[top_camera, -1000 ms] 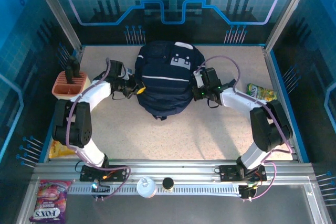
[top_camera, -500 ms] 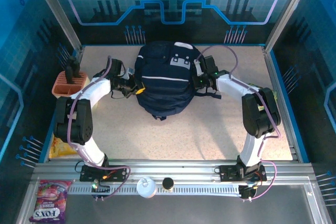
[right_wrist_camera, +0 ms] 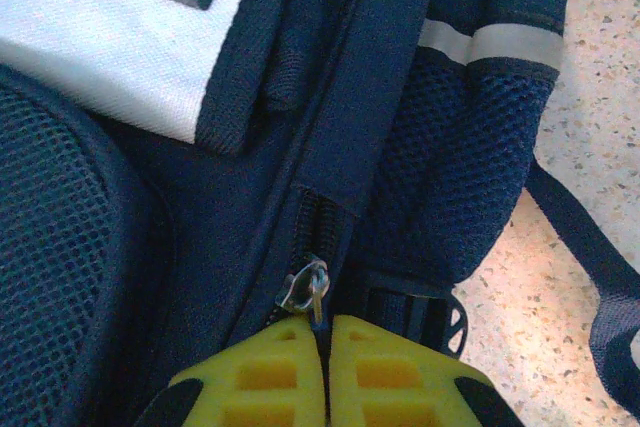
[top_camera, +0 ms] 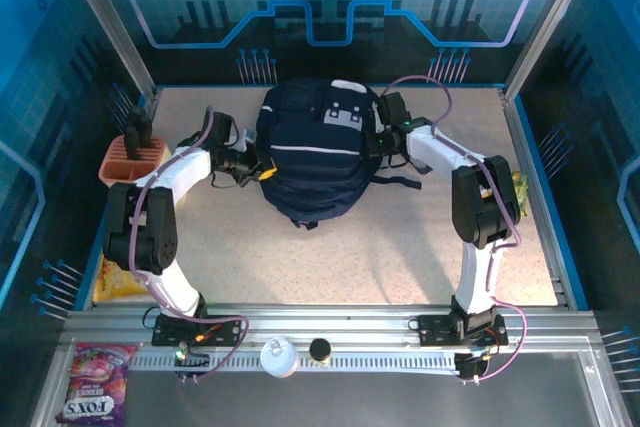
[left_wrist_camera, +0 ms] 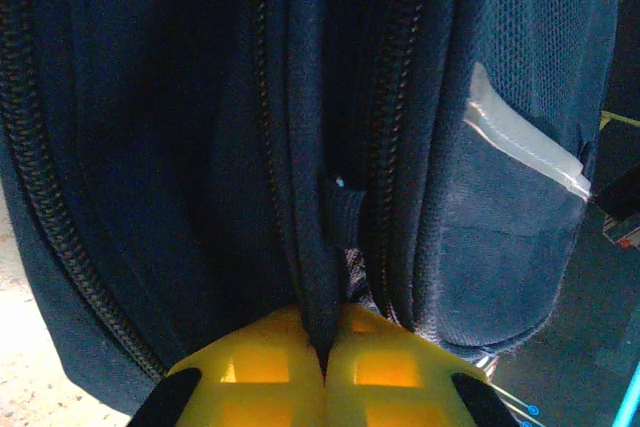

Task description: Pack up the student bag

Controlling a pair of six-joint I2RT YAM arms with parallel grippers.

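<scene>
— What is changed in the last second?

— The right gripper point(top_camera: 378, 133) is carried from the lower right flank of the student bag point(top_camera: 310, 162) up to its upper right shoulder, just beside the grey-white patch point(top_camera: 347, 115). The bag itself is not shifted: it lies flat on the speckled table point(top_camera: 400, 247), between the two grippers.

— How are the fingers set?

— In the right wrist view the yellow tips are pressed together on the metal zipper pull point(right_wrist_camera: 305, 289). The left gripper point(top_camera: 262, 171) is kept at the bag's left flank, its tips shut on a ridge of navy fabric between two zip lines.

— What is meant by that for the packing?

— A zip is judged to be drawn along the bag's right side while the left side is pinned. Whether it is being opened or closed cannot be told.

— Can any writing be read?

— "FOXS" is read on the purple sweet packet point(top_camera: 93, 397), well off the bag's near-left side, beyond the rail. Print on the green-and-yellow packet point(top_camera: 515, 185), to the bag's right, is too small to be read. Dark marks are seen on the patch, but no letters are made out.
</scene>
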